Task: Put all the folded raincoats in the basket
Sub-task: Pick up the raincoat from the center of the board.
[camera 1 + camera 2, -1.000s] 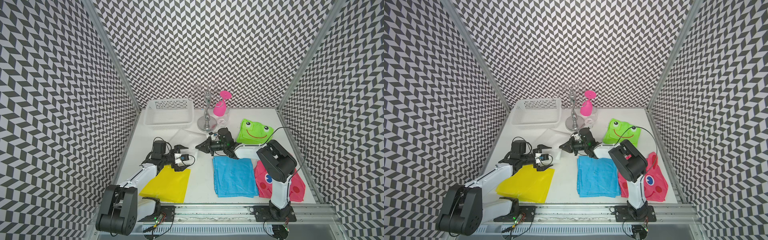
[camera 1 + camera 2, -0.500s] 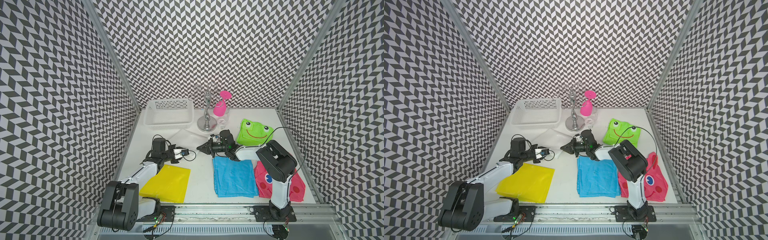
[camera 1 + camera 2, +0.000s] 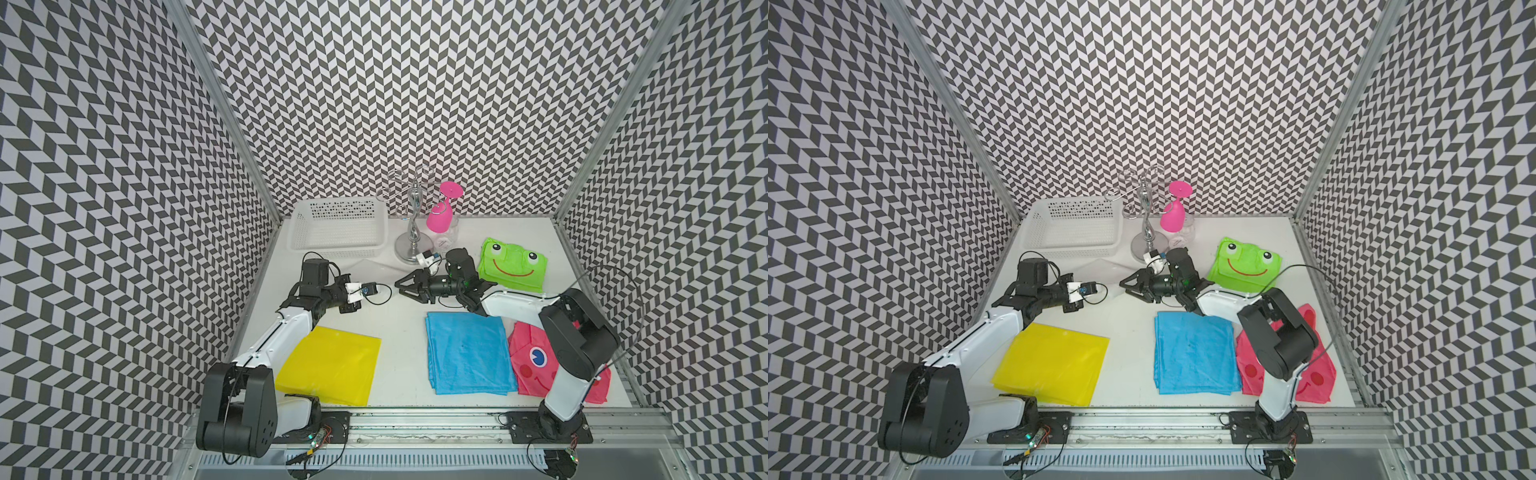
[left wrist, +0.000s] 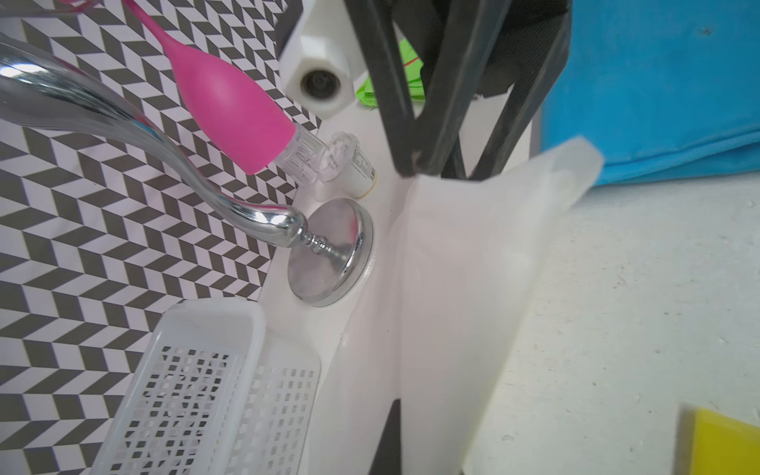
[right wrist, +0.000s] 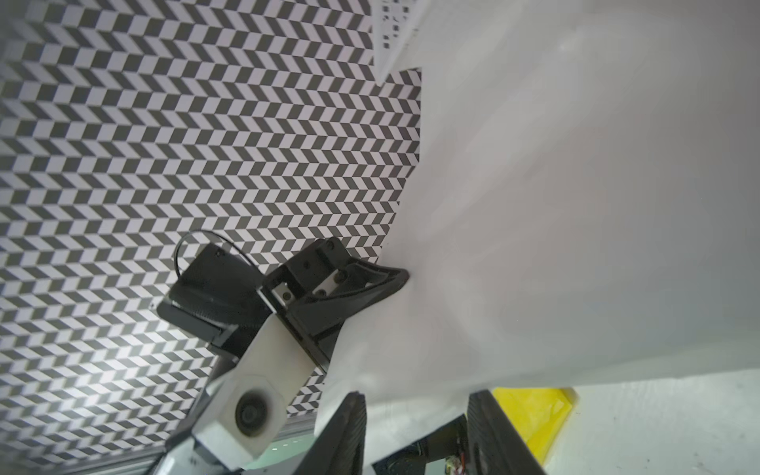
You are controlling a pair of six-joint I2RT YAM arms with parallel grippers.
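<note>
The folded raincoat (image 4: 452, 288) is a translucent white sheet, lifted between my two grippers just in front of the basket and hard to make out against the white table in both top views. My left gripper (image 3: 353, 303) (image 4: 395, 436) is shut on one edge of it; the right wrist view shows that pinch and the raincoat (image 5: 575, 205) draping away from it. My right gripper (image 3: 401, 287) (image 5: 419, 432) is open, with the raincoat's opposite edge loose between its fingers. The white perforated basket (image 3: 336, 249) (image 3: 1071, 249) (image 4: 205, 370) stands empty at the back left.
A chrome stand (image 3: 411, 245) with a hanging pink glass (image 3: 440, 216) stands right of the basket, close behind the right gripper. Folded yellow (image 3: 332, 365), blue (image 3: 465, 353), pink (image 3: 536, 361) and green frog (image 3: 513, 266) raincoats lie on the table.
My left gripper has shut on the white raincoat's edge and drawn slightly back. My right gripper, shut a moment ago, has opened.
</note>
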